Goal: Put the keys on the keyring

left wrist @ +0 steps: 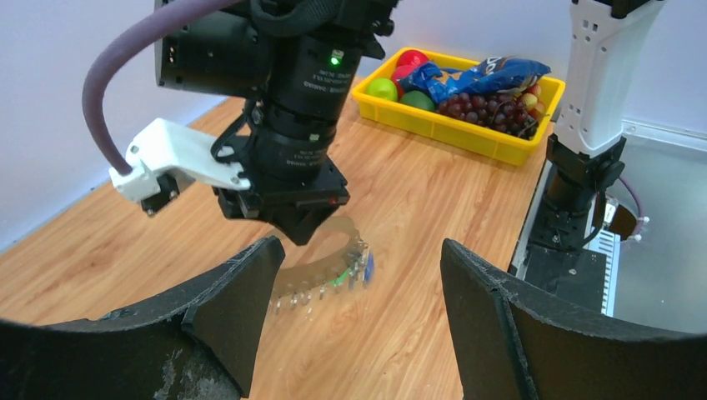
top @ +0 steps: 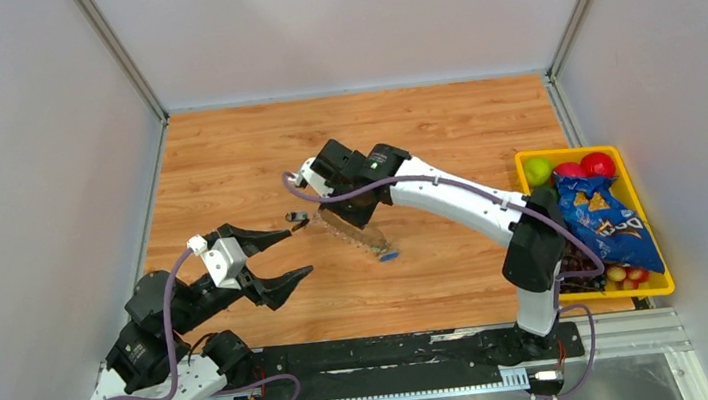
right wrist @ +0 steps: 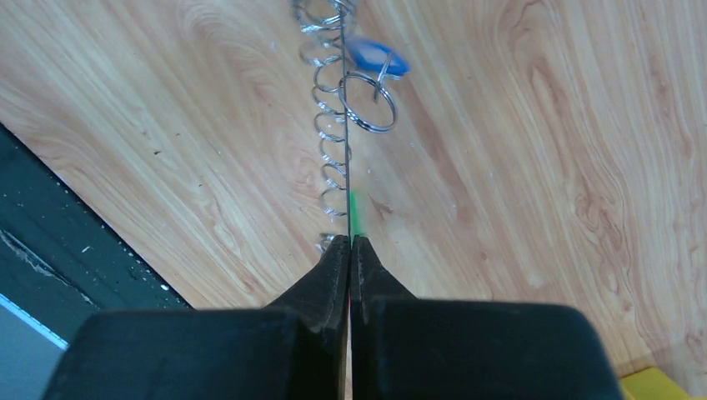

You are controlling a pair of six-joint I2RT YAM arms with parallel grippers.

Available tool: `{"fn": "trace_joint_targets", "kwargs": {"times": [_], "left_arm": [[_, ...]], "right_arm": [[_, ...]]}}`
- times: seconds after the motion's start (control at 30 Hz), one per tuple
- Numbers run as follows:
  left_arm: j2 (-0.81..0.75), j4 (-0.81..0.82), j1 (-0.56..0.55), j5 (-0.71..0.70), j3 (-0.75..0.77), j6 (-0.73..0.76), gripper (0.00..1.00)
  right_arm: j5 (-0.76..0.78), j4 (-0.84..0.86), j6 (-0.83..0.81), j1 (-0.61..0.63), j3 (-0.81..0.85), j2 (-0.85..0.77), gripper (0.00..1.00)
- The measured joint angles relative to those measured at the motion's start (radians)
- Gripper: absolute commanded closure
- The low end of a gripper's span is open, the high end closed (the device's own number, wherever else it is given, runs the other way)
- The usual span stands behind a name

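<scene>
My right gripper [top: 331, 206] is shut on the keyring [top: 359, 232], a thin oval loop held well above the wooden table. Small silver rings hang along its edge, with a blue tag [top: 388, 254] at the near end. In the right wrist view the fingers [right wrist: 350, 242] pinch the loop edge-on [right wrist: 342, 125], beside a larger split ring [right wrist: 367, 102] and the blue tag [right wrist: 375, 57]. My left gripper [top: 301, 250] is open and empty, just left of the loop. In its wrist view [left wrist: 360, 246] the loop [left wrist: 321, 265] hangs ahead. A tiny dark thing [top: 296, 217], perhaps a key, lies by its far fingertip.
A yellow tray [top: 654, 287] at the right edge holds apples, grapes and a blue snack bag [top: 609, 216]; it also shows in the left wrist view [left wrist: 492, 146]. Grey walls enclose the table on three sides. A black rail [top: 397, 351] runs along the near edge.
</scene>
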Motion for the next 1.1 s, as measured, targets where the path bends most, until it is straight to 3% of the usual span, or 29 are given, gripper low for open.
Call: {"fn": "trace_joint_targets", "kwargs": {"times": [0.23,0.67,1.1], "left_arm": [[0.0,0.002,0.0,0.001,-0.003,0.0,0.2],[-0.006,0.008,0.0,0.0,-0.009,0.0,0.2],[-0.007,0.009,0.0,-0.018,-0.016,0.0,0.19]], "right_arm": [[-0.007,-0.043,0.007,-0.08,0.043,0.007,1.0],[0.055,-0.105,0.017,0.001,0.061,0.023,1.0],[0.073,-0.103,0.02,0.005,0.058,0.042,1.0]]}}
